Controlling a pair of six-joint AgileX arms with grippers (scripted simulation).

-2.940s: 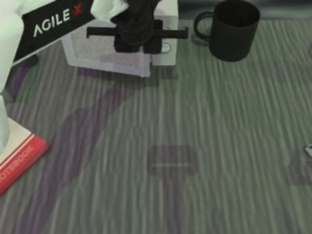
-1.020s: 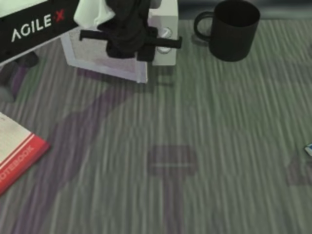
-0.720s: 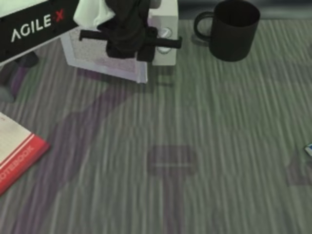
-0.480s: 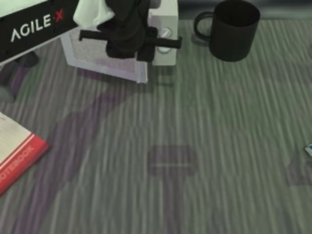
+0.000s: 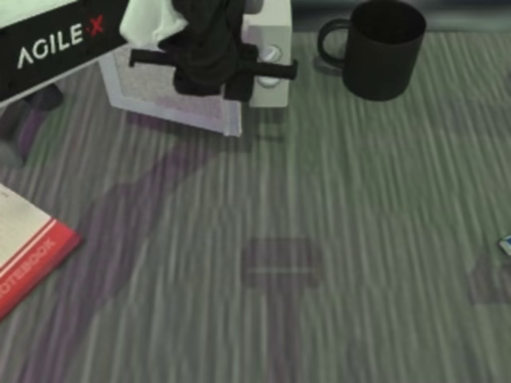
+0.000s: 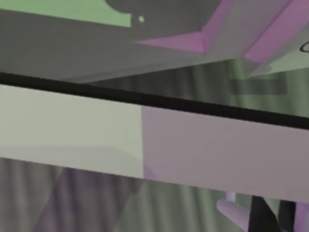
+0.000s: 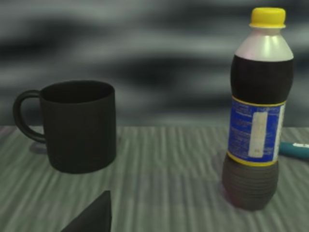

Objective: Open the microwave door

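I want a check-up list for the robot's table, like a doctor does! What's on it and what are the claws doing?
Surface: grey striped table, flat.
Job's things: the microwave sits at the far edge, left of middle; the microwave door is swung out a little at its right end.
Clutter: black mug right of the microwave; red-edged book at the left edge; cola bottle with yellow cap, upright, seen only in the right wrist view; a small blue thing at the right edge.
Grippers: left gripper is over the microwave's front; right gripper just in view, a dark fingertip at the bottom of the right wrist view.
Cables: nothing seen.
Surroundings: dark blurred backdrop.
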